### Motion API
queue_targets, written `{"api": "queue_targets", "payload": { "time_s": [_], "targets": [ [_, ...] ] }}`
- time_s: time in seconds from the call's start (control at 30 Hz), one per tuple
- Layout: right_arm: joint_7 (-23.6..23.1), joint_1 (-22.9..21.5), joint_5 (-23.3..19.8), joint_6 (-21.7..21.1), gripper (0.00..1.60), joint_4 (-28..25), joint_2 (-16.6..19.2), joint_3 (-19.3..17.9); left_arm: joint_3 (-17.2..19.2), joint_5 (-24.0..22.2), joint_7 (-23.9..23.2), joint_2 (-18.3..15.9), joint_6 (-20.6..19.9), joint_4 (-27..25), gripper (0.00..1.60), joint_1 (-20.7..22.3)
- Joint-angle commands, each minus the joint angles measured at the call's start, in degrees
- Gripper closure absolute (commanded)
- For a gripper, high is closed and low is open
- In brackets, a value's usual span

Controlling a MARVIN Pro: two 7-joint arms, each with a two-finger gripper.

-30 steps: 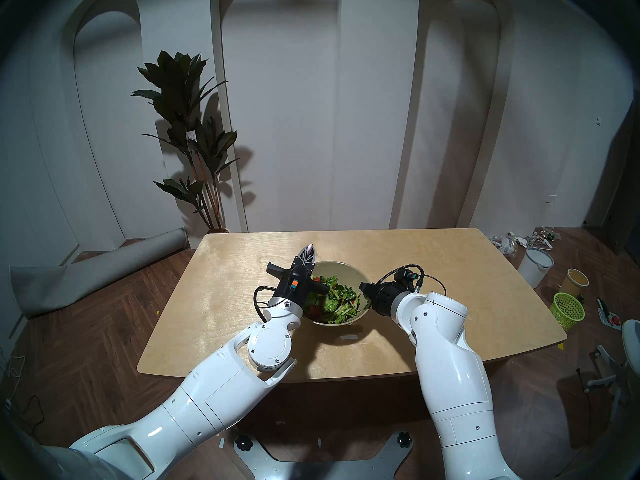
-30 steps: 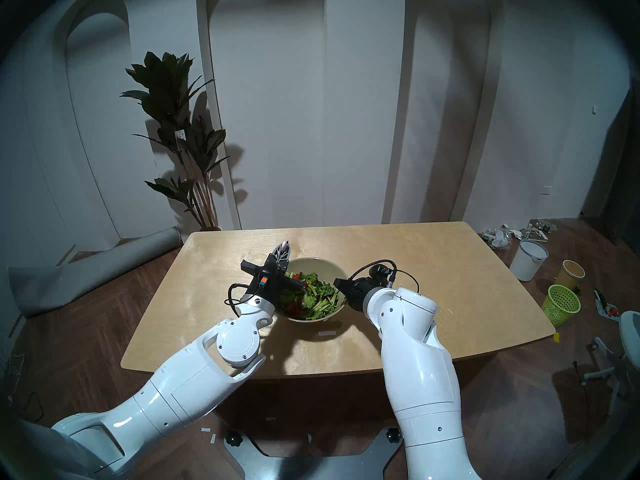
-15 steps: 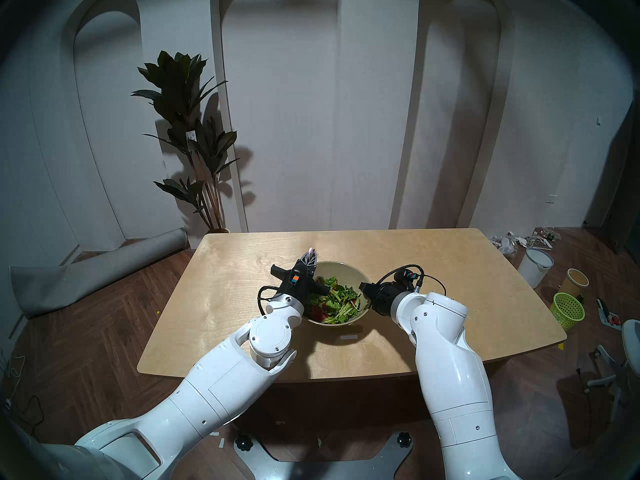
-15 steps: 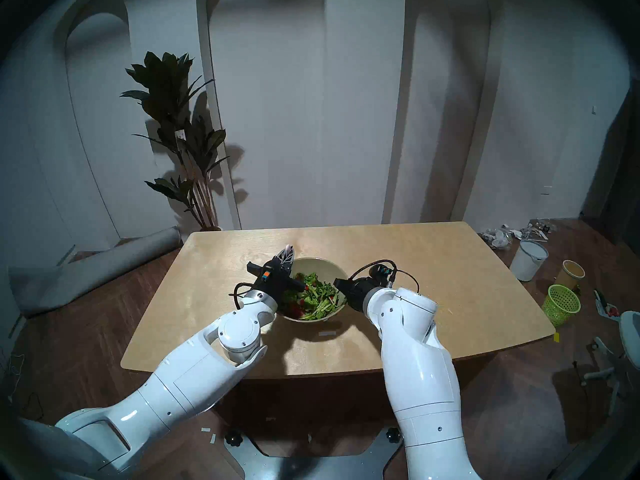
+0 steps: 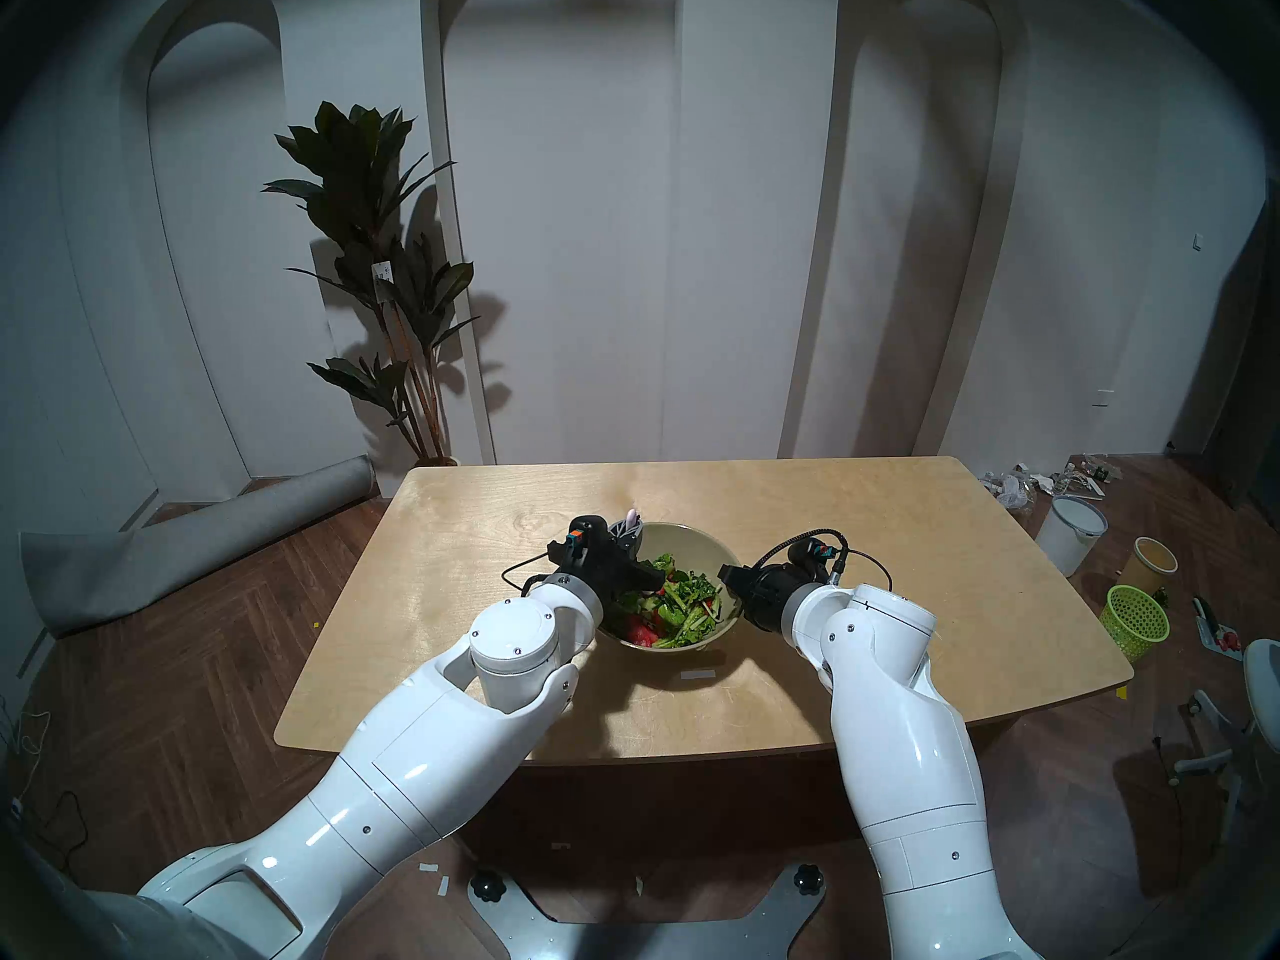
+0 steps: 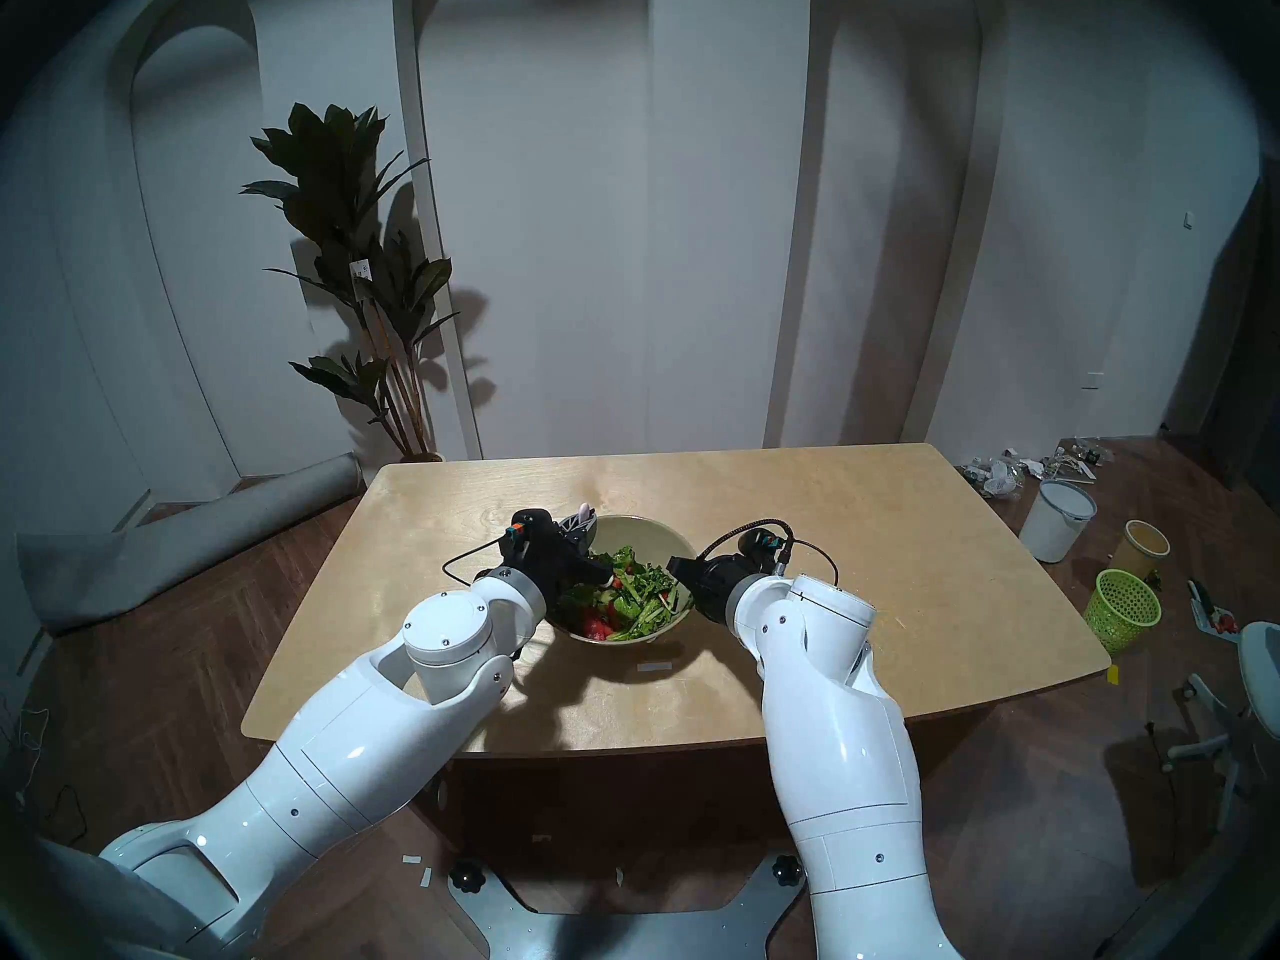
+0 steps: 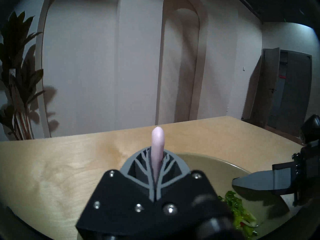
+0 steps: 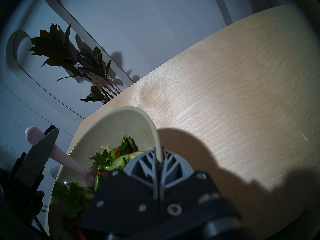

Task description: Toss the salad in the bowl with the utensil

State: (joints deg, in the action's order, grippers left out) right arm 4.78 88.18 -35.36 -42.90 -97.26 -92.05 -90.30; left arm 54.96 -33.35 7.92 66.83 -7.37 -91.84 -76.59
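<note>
The left gripper (image 8: 50, 144) is clenching a pink spoon (image 8: 69, 160), its head dipping into the salad (image 5: 668, 602), mid-toss. The right gripper (image 8: 158, 158) is pinching the bowl's (image 5: 692, 543) rim, steadying it on the table (image 5: 866, 557). The next move likely calls for a gentle lifting sweep.

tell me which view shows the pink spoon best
The right wrist view: the spoon shows handle to head, clamped in the left gripper, its head in the salad. The left wrist view shows only the handle end, and the head views just its tip.

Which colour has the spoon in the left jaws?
The spoon is pale pink; the left wrist view shows it best.
</note>
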Motion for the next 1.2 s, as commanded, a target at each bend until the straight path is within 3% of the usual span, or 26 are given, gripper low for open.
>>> {"api": "queue_targets", "payload": {
  "time_s": [0.0, 0.73, 0.83, 0.87, 1.0, 1.17],
  "targets": [
    [-0.10, -0.42, -0.09, 0.00, 1.60, -1.39, -0.02, -0.03, 1.91, -2.81, -0.17, -0.45, -2.15, -4.36, 1.60, 0.02],
    [-0.11, -0.43, -0.09, 0.02, 1.60, -1.36, -0.02, -0.03, 9.05, -18.64, 2.80, 4.30, -11.44, -10.64, 1.60, -0.30],
    [-0.11, -0.44, -0.09, 0.03, 1.60, -1.34, -0.02, -0.03, 7.89, -14.16, 3.53, 3.20, -7.54, -11.86, 1.60, -0.10],
    [-0.13, -0.47, -0.08, 0.06, 1.60, -1.28, -0.01, -0.02, 6.66, -10.05, 4.10, 1.95, -5.62, -12.63, 1.60, -0.02],
    [-0.14, -0.56, -0.07, 0.12, 1.60, -1.04, -0.01, -0.01, 3.42, -2.22, 6.38, -1.56, -2.93, -13.68, 1.60, -0.07],
    [-0.15, -0.55, -0.07, 0.11, 1.60, -1.08, -0.01, -0.01, 0.11, 5.89, 11.31, -2.91, 0.08, -12.20, 1.60, -0.36]
  ]
}}
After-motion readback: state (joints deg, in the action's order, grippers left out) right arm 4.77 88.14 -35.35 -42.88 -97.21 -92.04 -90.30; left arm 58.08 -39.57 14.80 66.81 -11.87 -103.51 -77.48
